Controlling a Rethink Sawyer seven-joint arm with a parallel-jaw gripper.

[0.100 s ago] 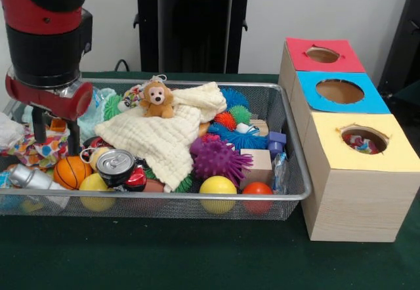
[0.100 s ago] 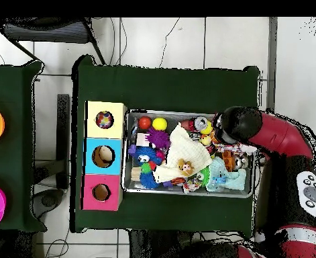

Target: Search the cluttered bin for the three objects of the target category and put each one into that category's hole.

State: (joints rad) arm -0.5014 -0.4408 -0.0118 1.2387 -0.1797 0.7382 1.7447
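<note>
Gripper (image 1: 56, 130) hanging over the bin's (image 1: 298, 191) end, farthest from the boxes.

I'm seeing its two fingers (image 1: 73, 136) hanging fully open, holding nothing; the basketball (image 1: 71, 172) is lying just below them, the can (image 1: 116, 166) beside it, rim facing my front camera.

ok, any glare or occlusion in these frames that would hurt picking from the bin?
Front view: even light, a small highlight on the can top; the arm hides the bin's left end, and the gripper sits low over the clutter there. Overhead view: the arm covers the bin's right end and the gripper itself; the cream cloth hides whatever lies under it.
</note>
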